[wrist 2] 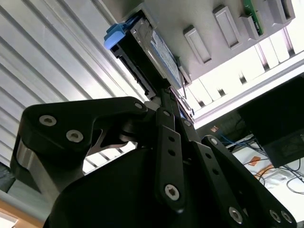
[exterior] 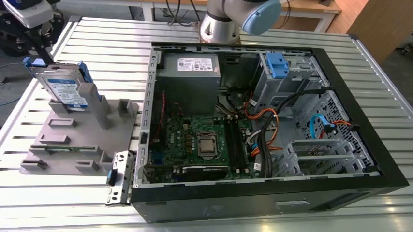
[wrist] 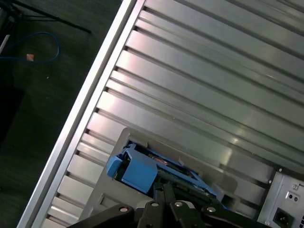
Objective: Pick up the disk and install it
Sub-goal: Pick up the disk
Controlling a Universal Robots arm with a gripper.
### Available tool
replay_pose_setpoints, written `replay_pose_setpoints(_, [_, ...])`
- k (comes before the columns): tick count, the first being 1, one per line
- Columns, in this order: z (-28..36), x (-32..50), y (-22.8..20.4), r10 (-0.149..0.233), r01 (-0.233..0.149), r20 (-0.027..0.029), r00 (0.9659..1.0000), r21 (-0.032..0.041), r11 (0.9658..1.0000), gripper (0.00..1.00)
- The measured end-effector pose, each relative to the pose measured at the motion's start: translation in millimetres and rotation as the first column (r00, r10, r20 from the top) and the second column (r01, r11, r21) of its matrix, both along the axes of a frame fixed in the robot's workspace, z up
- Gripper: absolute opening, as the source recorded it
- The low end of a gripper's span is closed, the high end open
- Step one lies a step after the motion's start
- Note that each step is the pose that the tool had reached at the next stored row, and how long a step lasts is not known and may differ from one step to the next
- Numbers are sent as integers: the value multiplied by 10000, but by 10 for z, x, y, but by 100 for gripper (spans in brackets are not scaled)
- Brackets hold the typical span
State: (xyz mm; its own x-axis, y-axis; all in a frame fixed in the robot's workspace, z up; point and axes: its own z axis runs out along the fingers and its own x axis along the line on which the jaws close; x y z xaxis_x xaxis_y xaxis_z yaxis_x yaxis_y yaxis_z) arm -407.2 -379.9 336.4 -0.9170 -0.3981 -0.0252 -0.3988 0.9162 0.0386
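The disk (exterior: pixel 65 89), a silver drive with a white-and-blue label in a blue bracket, stands on edge in a slot of the grey fixture (exterior: pixel 71 140) at the exterior view's left. My gripper (exterior: pixel 41 62) hangs over the disk's upper end, beside the blue end tab. In both wrist views the black fingers come together to a narrow point, and the gripper (wrist 2: pixel 166 95) ends right at the edge of the disk (wrist 2: pixel 156 52). The blue tab of the disk (wrist: pixel 135 173) lies just beyond the gripper (wrist: pixel 162 187). Whether the tips pinch any part of it is hidden.
The open computer case (exterior: pixel 368 169) lies to the exterior view's right of the fixture, with motherboard (exterior: pixel 200 145), grey power supply (exterior: pixel 189 65) and a drive cage holding a bare blue clip (exterior: pixel 276 65). The arm's base (exterior: pixel 223 24) stands behind the case. A ribbed metal table (wrist: pixel 213 85) carries everything.
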Motion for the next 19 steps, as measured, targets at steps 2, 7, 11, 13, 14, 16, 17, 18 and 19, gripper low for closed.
replay_pose_setpoints(2, [0, 0, 0, 179, -179, 0, 9998, 0, 9998, 11])
replay_pose_setpoints(7, [0, 0, 0, 696, -696, 0, 9976, 0, 9976, 11])
replay_pose_setpoints(11, [-2, 0, 0, 1159, -1159, 1, 9933, 0, 9933, 11])
replay_pose_setpoints(13, [-3, 0, 0, 1412, -1412, 0, 9900, 0, 9900, 11])
replay_pose_setpoints(14, [-4, 0, 0, 1532, -1532, 1, 9882, 0, 9882, 11])
replay_pose_setpoints(16, [-5, 0, 0, 1764, -1764, 0, 9843, 0, 9843, 11])
replay_pose_setpoints(17, [-6, 0, 0, 1886, -1886, 0, 9821, 0, 9821, 11])
replay_pose_setpoints(18, [-7, 0, 0, 2010, -2010, 0, 9796, 0, 9796, 11])
replay_pose_setpoints(19, [-8, 0, 0, 2135, -2135, -1, 9769, 0, 9769, 11])
